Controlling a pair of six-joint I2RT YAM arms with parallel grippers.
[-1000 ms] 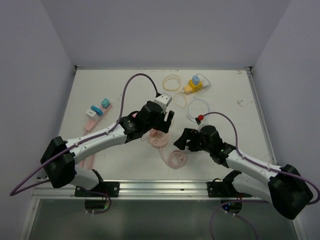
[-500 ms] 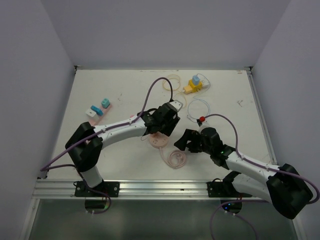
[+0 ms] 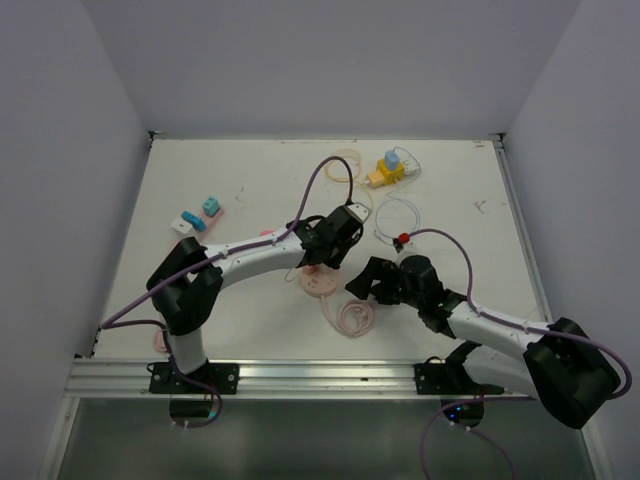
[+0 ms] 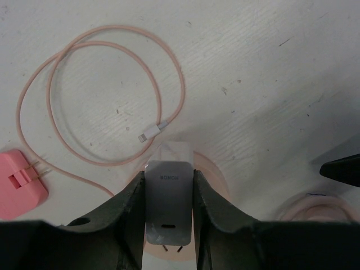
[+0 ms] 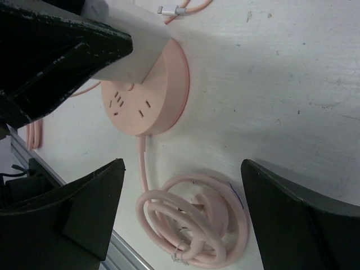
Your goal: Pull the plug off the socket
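Plug (image 4: 168, 209) gripped by left tool (image 4: 168, 181) — right tool (image 5: 183, 166) gaping — over scuffed white table (image 4: 270, 84).

From near-left base, left arm (image 3: 250, 262) stretches right toward scene centre, wrist tipped down. There left gripper (image 4: 169, 183) has fingers (image 4: 132, 208) clamped on both sides of plug (image 4: 167, 202). From near-right base, right arm (image 3: 490, 325) reaches left, low. On it, right gripper (image 5: 183, 166) jaws wide apart, just right of left gripper.
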